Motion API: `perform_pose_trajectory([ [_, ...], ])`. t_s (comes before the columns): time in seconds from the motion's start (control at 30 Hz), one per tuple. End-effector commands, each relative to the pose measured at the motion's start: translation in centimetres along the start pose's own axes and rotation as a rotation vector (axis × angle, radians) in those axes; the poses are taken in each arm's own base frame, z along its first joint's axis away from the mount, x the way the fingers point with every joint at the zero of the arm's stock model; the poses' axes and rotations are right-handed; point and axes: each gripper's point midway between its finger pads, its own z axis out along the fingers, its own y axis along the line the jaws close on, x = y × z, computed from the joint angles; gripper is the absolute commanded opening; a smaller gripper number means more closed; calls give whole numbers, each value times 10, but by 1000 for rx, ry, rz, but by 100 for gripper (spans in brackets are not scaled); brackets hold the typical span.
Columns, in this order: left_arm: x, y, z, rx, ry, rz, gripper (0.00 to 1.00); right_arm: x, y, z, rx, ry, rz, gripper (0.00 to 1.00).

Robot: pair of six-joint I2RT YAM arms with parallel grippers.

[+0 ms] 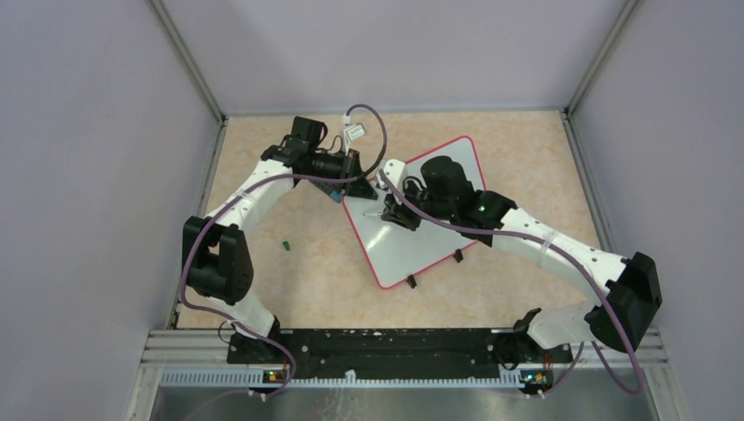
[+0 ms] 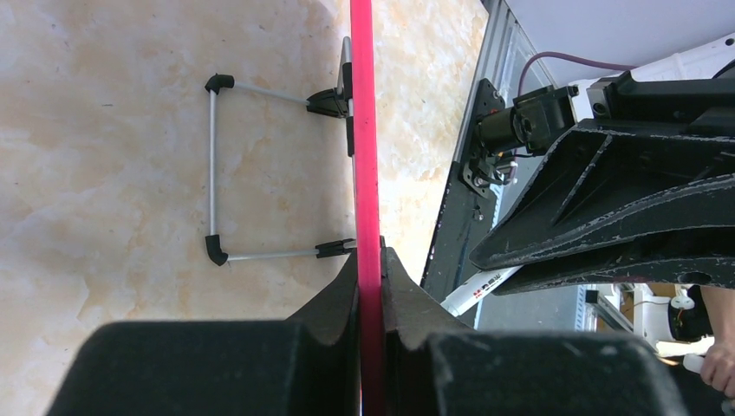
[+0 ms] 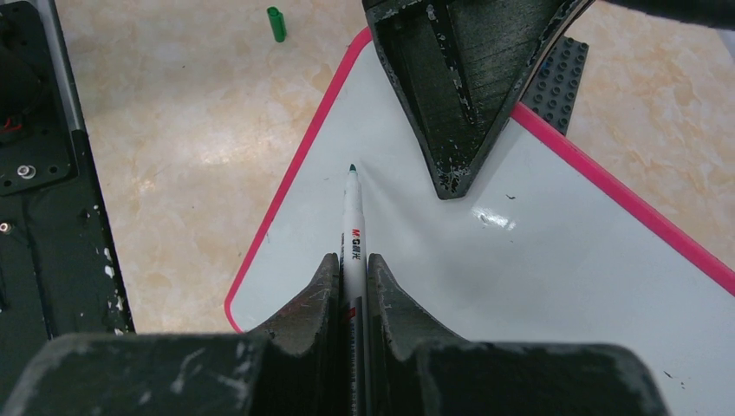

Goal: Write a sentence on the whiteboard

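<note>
your left claw [image 2: 370, 264] is pinched on the red rim of the whiteboard [image 1: 421, 241], which sits askew in the middle of the counter [image 1: 307, 281]. your right claw [image 3: 351, 260] grips a marker [image 3: 352, 204], tip over the white surface. a green cap [image 1: 286, 245] lies apart on the left.

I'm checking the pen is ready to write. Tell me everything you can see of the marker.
The marker has a slim white barrel with red printing and a bare green tip. The right gripper is shut on its barrel, tip pointing left over the whiteboard; whether it touches the surface is unclear.
</note>
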Motion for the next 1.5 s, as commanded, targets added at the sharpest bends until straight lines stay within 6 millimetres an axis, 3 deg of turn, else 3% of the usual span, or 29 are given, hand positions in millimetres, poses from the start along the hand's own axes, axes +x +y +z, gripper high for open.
perform_pose_trajectory([
  [0.0,-2,-12,0,52,-13,46,0,-24,-4,0,30,-71,-25,0],
  [0.5,-1,-12,2,66,-10,44,0,-28,-17,6,92,-73,-13,0],
  [0.8,-1,-13,2,73,-9,45,0,-31,-15,15,69,-70,-12,0],
  [1.47,-1,-11,4,74,-6,40,0,5,7,15,1,22,-52,0],
])
